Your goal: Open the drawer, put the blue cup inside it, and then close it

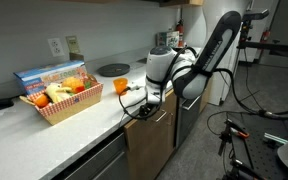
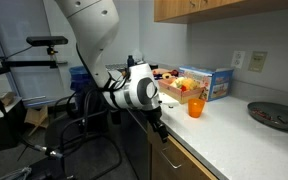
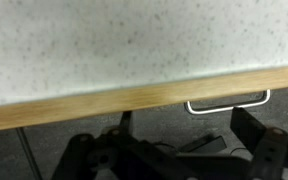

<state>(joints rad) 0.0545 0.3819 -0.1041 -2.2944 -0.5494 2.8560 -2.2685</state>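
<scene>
Gripper (image 3: 179, 140), jaws wide, faces the drawer (image 3: 104, 105); handle (image 3: 227, 102) lies toward 3 o'clock, off-centre, so closing may catch only the bar's end and slip.

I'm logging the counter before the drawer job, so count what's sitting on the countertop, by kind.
Orange cup: 1
Basket of fruit: 1
Blue box: 1
Dark round plate: 1
Black tray: 1
Box at the far end: 1
Total: at least 6
No blue cup shows in any view.
</scene>
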